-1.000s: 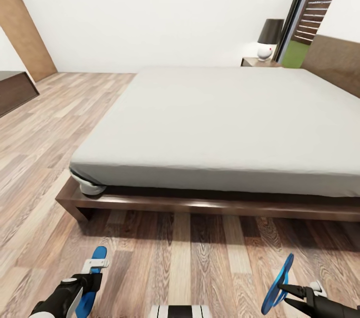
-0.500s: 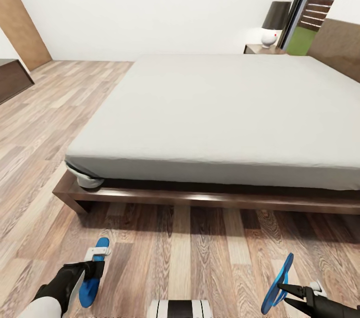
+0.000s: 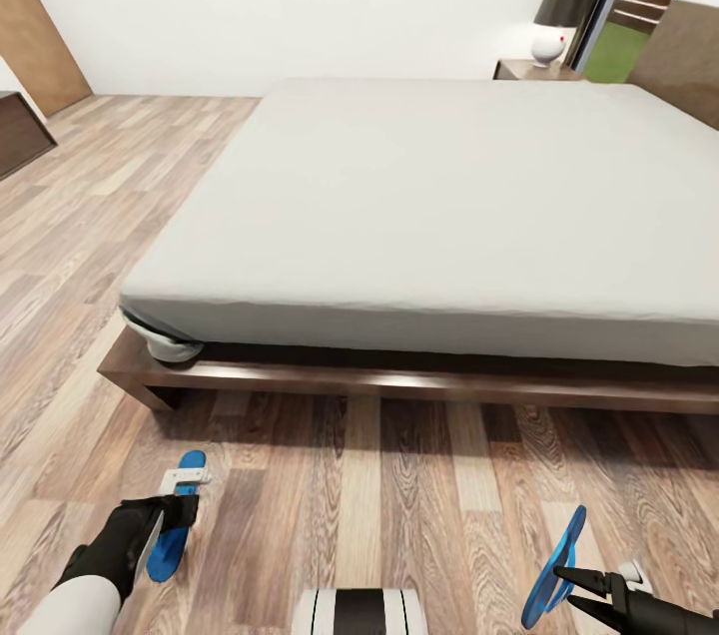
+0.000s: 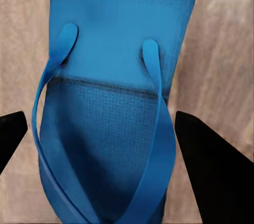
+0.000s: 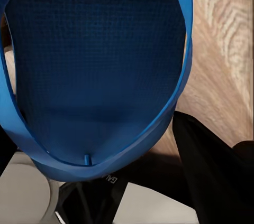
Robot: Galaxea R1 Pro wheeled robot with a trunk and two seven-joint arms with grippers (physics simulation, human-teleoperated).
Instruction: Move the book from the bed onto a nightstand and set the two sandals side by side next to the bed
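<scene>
The bed point(image 3: 449, 206) has a pale grey mattress on a dark wood frame point(image 3: 399, 380) and spans the middle of the head view. My left gripper point(image 3: 172, 513) is low over the floor in front of the bed's near left corner. It is shut across the width of a blue sandal point(image 3: 170, 540) point(image 4: 111, 129), which is tilted up on edge with its straps facing the gripper. My right gripper point(image 3: 577, 587) is shut on the other blue sandal point(image 3: 555, 567) point(image 5: 95, 76), held on edge above the floor at the right. A nightstand point(image 3: 529, 70) stands beyond the bed's far corner. The book is out of view.
A white-based lamp with a dark shade point(image 3: 556, 26) stands on the nightstand. The headboard point(image 3: 689, 56) and a tall window point(image 3: 639, 6) are at the right. A dark cabinet point(image 3: 18, 131) sits at the far left. Wood-plank floor point(image 3: 379, 505) runs between me and the bed.
The head view has shifted, so the bed sits higher and nearer. My left arm has reached forward and lower with its sandal. The right gripper and its sandal hold their place.
</scene>
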